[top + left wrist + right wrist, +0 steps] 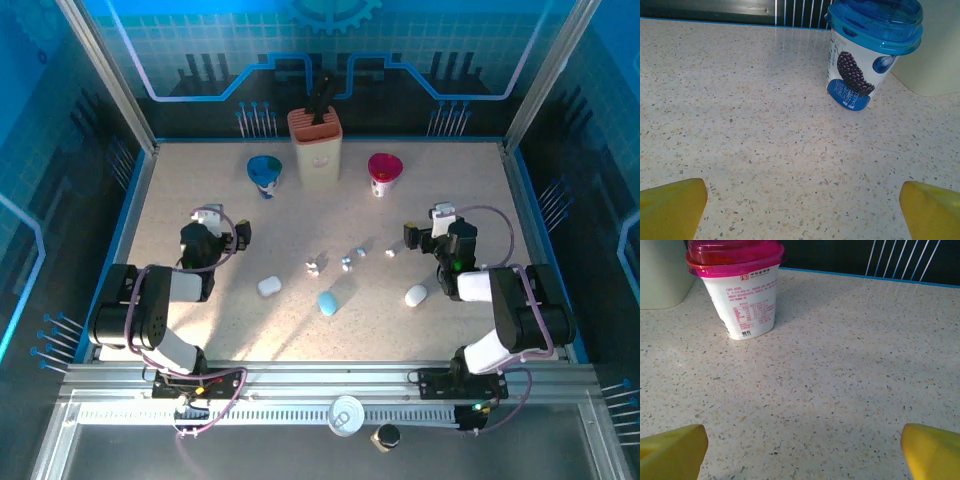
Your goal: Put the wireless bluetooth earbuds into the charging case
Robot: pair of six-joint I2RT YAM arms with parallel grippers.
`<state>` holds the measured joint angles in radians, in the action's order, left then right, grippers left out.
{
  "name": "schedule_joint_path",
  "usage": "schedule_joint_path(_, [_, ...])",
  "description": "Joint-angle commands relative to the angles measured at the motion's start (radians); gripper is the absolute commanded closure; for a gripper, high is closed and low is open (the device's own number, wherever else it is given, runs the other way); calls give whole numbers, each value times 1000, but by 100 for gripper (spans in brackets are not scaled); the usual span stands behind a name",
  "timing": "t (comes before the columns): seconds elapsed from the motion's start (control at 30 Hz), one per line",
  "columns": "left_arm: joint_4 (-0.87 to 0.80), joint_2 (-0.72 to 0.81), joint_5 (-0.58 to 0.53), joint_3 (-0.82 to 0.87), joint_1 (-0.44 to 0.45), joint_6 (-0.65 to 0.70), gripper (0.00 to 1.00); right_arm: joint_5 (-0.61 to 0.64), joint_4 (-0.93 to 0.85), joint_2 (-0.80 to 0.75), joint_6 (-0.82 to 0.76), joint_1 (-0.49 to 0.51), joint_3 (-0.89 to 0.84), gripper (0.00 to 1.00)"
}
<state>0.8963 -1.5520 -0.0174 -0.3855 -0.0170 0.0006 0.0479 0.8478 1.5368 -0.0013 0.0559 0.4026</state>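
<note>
Several tiny white earbuds lie loose in a row at the table's middle, from one [313, 266] on the left to one [390, 252] on the right. Nearer the arms lie three closed pebble-shaped cases: a white charging case [269, 286], a blue one [327, 302] and another white one [416, 295]. My left gripper [232, 230] rests low at the left, open, its yellow fingertips [675, 207] wide apart over bare table. My right gripper [422, 234] rests at the right, also open, with yellow fingertips [675, 450] spread and nothing between them.
A blue-lidded yogurt cup [865, 55] stands ahead of the left gripper, a pink-lidded cup [742, 290] ahead of the right. Between them at the back stands a beige holder [315, 148]. Walls ring the speckled table [180, 190].
</note>
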Motion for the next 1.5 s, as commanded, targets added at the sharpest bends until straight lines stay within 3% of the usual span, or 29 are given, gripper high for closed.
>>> schedule_joint_path(0.0, [24, -2, 19, -1, -2, -4, 1, 10, 43, 5, -10, 7, -3, 0])
schedule_joint_path(0.83, [35, 1, 12, 7, -2, -6, 1, 9, 42, 5, -9, 5, -2, 0])
schedule_joint_path(0.93, [63, 36, -13, 32, -1, -15, 1, 69, 31, -14, 19, 1, -3, 0])
schedule_joint_path(1.2, [-245, 335, -5, -9, 4, 7, 1, 34, -248, -251, 49, -19, 51, 0])
schedule_joint_path(1.47, [-613, 531, 125, -144, 76, 51, 1, -117, -850, -409, 185, -10, 295, 0])
